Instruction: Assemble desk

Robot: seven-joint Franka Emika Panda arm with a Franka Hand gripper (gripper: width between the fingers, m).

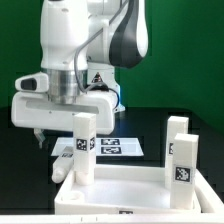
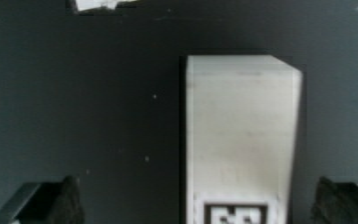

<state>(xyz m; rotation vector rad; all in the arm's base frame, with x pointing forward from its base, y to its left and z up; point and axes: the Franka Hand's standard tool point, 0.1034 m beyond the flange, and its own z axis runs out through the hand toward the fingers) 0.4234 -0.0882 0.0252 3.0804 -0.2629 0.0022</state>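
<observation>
**Open gripper poised above a desk leg lying on the table**

Exterior view: The white Panda arm (image 1: 85, 45) reaches down from the top of the picture over a black table (image 1: 25, 150). Its gripper (image 1: 62, 128) hangs with the jaws spread wide and nothing between them; 1 dark fingertip shows toward the exterior view's left and the other is hard to make out behind the leg in front. In the foreground lies the white tabletop panel (image 1: 120, 195) of the desk, rim upward. 3 white square-bar legs are visible standing up from it, each carrying a black-and-white tag sticker. The far-left leg (image 1: 83, 150) rises at the panel's corner on the exterior view's left, right in front of the gripper body. The far-right leg (image 1: 178, 130) stands at the back on the exterior view's right, and the near-right leg (image 1: 186, 160) stands just in front of it. Behind the panel, flat on the table, lies the marker board (image 1: 118, 147) with several tags.

Wrist view: The camera looks along 1 white leg (image 2: 247, 140), whose square bar fills the middle of the picture with a tag sticker (image 2: 231, 214) at its lower end. The 2 dark fingertips (image 2: 43, 202) sit well apart on either side of the leg, neither touching it. Dark table surface surrounds the bar. It lies on the table, apart from the 3 standing legs.
</observation>
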